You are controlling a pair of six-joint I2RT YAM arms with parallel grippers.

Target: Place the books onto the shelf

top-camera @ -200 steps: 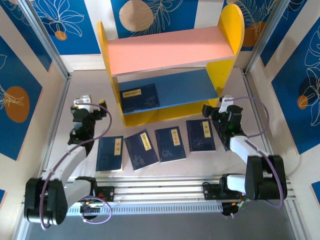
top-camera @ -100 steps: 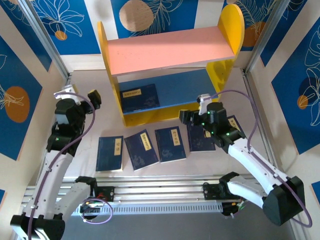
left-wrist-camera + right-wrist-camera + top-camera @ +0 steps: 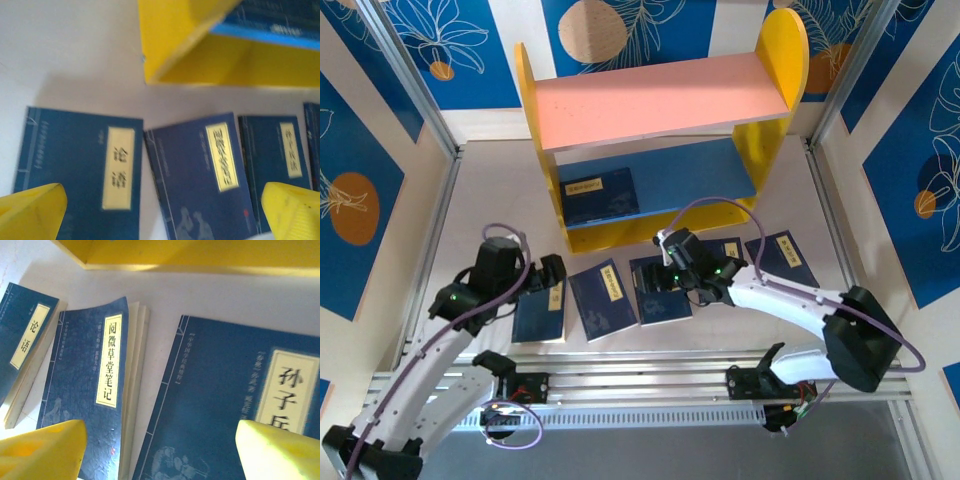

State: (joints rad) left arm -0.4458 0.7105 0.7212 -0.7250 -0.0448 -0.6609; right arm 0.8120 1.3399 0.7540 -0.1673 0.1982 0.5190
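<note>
Both arms have swung inward since the earlier frame. Left gripper (image 3: pixel 160 215), fingers spread, hangs above leftmost book (image 3: pixel 538 315) and second book (image 3: pixel 603 300). Right gripper (image 3: pixel 160 450), fingers spread, hangs above second book and third book (image 3: pixel 665 300). These lie at 6 o'clock of the shelf (image 3: pixel 660 100); another book (image 3: pixel 600 195) rests on its blue board (image 3: pixel 690 175).

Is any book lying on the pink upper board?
No, the one shelved book lies on the blue lower board, beneath the pink upper board.

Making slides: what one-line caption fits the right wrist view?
Open right gripper above three navy books lying flat on the table, yellow shelf base beyond.
</note>
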